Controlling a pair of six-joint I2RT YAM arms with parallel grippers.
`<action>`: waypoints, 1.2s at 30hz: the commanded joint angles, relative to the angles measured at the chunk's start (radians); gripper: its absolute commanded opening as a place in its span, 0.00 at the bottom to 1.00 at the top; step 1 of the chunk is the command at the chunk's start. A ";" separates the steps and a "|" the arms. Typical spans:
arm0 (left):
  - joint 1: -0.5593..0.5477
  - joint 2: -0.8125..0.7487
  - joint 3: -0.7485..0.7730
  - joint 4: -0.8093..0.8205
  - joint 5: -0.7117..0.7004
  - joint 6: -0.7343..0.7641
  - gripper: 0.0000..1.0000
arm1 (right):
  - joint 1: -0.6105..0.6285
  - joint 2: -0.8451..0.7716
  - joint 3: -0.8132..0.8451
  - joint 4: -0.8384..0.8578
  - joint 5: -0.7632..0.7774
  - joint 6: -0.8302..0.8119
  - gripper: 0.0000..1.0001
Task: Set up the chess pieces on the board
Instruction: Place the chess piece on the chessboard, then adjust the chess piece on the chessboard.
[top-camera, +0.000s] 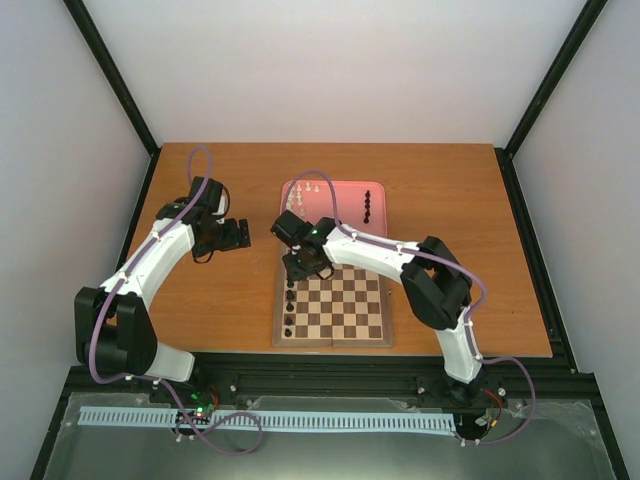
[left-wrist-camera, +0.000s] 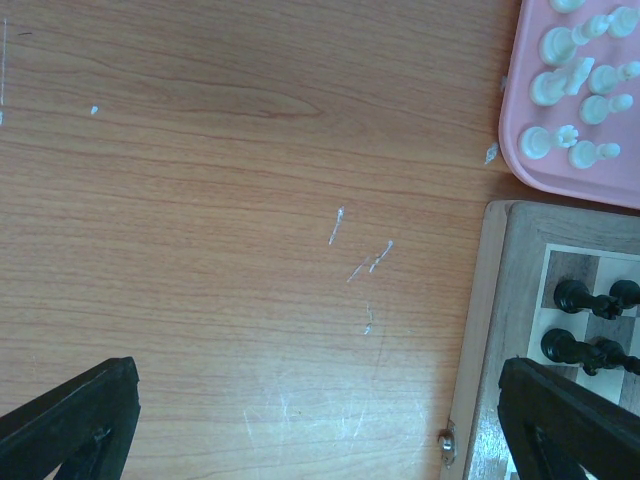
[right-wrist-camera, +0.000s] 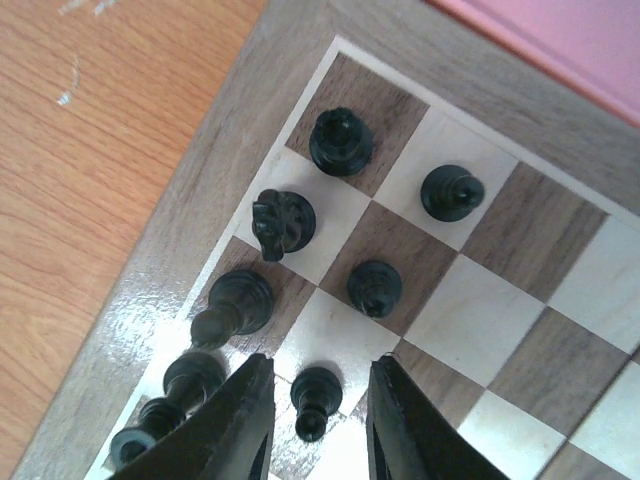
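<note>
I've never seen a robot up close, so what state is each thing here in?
Left gripper: open, over bare table.
Right gripper: open, straddling a pawn.
Pawn: upright on the board.
Board: partly set, black pieces only.
White pieces: on the tray, none on the board.

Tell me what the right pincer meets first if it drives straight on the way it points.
Most likely the black pawn. It stands right between the open fingers of the right pincer, with the board beneath it. Depth is hard to judge from the wrist view.
</note>
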 joint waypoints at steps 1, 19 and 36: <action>0.002 -0.008 0.017 0.009 0.002 0.013 1.00 | -0.005 -0.095 0.012 -0.012 0.042 0.006 0.29; 0.003 -0.012 0.005 0.020 0.005 0.012 1.00 | -0.005 -0.201 -0.128 -0.059 0.020 0.031 0.33; 0.003 -0.007 -0.003 0.028 -0.002 0.011 1.00 | -0.005 -0.098 -0.089 -0.069 -0.061 0.004 0.11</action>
